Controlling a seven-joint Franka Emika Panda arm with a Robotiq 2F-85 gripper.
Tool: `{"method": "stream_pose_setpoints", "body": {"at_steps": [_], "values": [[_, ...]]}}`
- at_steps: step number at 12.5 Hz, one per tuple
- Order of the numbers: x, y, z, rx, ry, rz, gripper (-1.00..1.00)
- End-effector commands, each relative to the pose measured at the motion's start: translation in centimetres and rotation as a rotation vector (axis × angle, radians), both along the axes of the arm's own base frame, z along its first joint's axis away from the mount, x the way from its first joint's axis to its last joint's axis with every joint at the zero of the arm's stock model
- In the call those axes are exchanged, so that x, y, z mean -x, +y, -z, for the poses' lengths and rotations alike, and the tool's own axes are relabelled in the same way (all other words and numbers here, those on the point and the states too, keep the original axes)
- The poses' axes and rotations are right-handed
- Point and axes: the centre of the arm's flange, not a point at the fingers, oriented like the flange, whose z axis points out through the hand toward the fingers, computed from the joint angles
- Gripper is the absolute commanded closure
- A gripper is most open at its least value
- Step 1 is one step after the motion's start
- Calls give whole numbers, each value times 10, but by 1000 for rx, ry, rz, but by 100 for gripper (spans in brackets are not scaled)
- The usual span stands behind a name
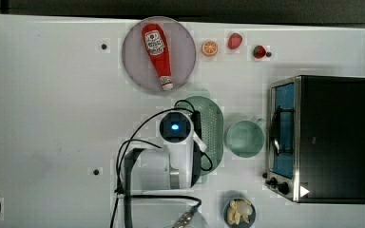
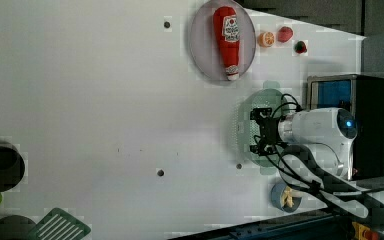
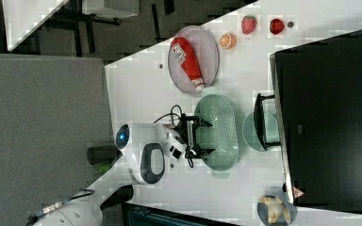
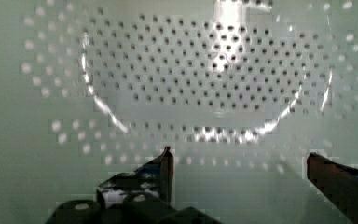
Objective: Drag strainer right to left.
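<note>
The strainer (image 1: 214, 124) is a pale green oblong colander on the white table, between the arm and a round green cup (image 1: 244, 138). My gripper (image 3: 206, 137) hangs open just over the strainer's near side, its two black fingers spread wide along the strainer's length. In the left view the gripper (image 2: 253, 131) sits over the strainer (image 2: 247, 116). In the wrist view the strainer's perforated inside (image 4: 200, 79) lies close below, and the gripper (image 4: 240, 163) has nothing between its fingers (image 4: 165, 168).
A grey-pink plate (image 1: 134, 57) with a ketchup bottle (image 1: 158, 53) lies beyond the strainer. A toaster oven (image 1: 323, 137) stands at the top view's right, just past the cup. An orange slice (image 1: 209, 48), toy fruit (image 1: 235, 41) and a snack bowl (image 1: 239, 212) are nearby.
</note>
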Motion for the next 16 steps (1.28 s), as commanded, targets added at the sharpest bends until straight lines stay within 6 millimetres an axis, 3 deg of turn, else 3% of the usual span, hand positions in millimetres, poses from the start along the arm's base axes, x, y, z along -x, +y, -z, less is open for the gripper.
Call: {"method": "stream_pose_setpoints", "body": {"at_steps": [1, 8, 16], "values": [[-4, 58, -8, -5, -39, -14, -100], [1, 146, 1, 3, -49, -21, -100], [-7, 245, 12, -18, -84, -57, -100]]}}
